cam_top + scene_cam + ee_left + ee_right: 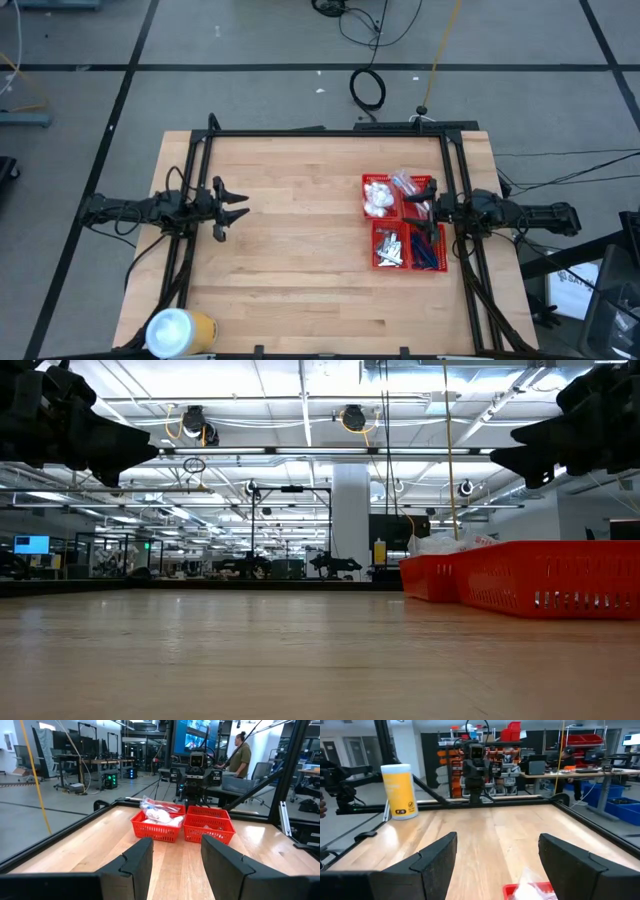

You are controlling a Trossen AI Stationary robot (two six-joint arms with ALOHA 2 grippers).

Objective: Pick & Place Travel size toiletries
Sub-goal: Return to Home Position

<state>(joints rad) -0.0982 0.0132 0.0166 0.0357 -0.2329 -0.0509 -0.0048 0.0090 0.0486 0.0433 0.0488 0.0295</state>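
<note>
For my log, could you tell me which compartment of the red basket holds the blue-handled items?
The high view's lower-right compartment holds the blue-handled items; the other three hold white, clear or silver things.

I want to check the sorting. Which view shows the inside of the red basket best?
The high view: it looks down into all four compartments of the red basket. The low view shows only its side walls, the left wrist view two compartments obliquely, the right wrist view one corner.

High camera: straight down on the whole worktop [290, 250]. Low camera: at worktop height, looking level across it. Wrist cameras: forward past the left pincer [172, 855] and right pincer [497, 850]. All share the red basket [560, 580], just below the right pincer, well ahead of the left pincer.
</note>
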